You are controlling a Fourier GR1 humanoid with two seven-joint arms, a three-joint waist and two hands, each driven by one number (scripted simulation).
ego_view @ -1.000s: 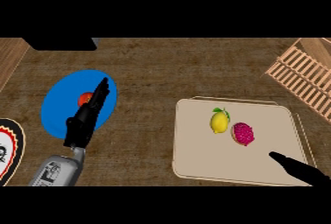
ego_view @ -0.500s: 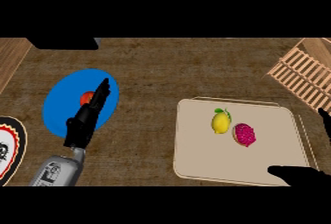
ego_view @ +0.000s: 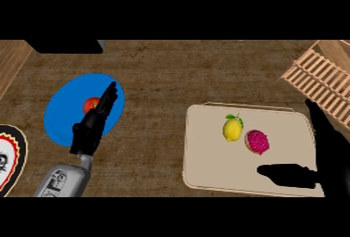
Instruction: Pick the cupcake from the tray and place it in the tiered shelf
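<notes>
The left hand (ego_view: 92, 127), fingers straight, lies over the blue plate (ego_view: 61, 115). On the tray (ego_view: 205, 159), the pink cupcake (ego_view: 258, 141) sits at four o'clock of the lemon (ego_view: 233, 128). The right hand (ego_view: 327, 157) is spread wide and unladen at the cupcake's four o'clock. Light, soft and crumbly, I'd say: pinch its sides low. The tiered shelf (ego_view: 321, 78) is at one o'clock.

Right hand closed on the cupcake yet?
No: the cupcake lies on the tray beside the lemon, and the right hand is open, apart from it.
</notes>
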